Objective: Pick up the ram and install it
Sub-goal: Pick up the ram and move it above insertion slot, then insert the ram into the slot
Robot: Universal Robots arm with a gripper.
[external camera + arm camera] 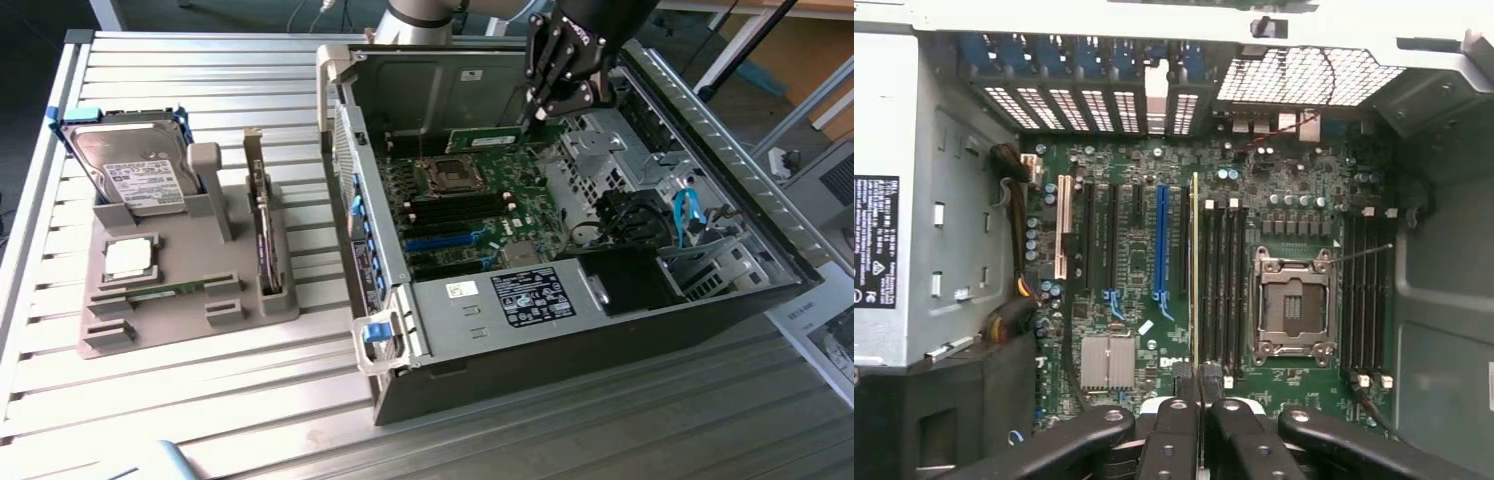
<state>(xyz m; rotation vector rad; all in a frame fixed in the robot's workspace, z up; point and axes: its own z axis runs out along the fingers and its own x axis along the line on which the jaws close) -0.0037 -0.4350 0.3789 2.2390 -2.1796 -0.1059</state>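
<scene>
- Holding logged as the step in hand: pick-up judged done, installation not yet done, nothing seated.
- Gripper (545, 112): found drawn in narrow and clamped on the ram (483, 133), pinched across its two flat faces.
- Ram: hung inside the open computer case (427, 78), above the motherboard (534, 200) and apart from it, contact edge turned toward the board.
- In the wrist view: showed edge-on as one thin line, parallel to the black memory slots (1222, 280), just beside the slot farthest from the processor socket (1291, 305); whether directly over a slot could not be told.
- Slots beside the socket: seen bare, no stick in them.
- Second stick (171, 290): stood on edge in the grey parts holder (107, 340) at the exterior view's left, well apart from the case, near the processor chip (127, 258).
- Demand of this step, as a judgement: contact edge squared over one slot, stick kept upright, notch matched to the key, then pressed straight down; any skew judged likely to jam or miss the slot.
- Arm pose: reached in from the far side over the case's far wall, wrist turned down toward the board, fingers pointed into the case, slightly tilted in the exterior view.
</scene>
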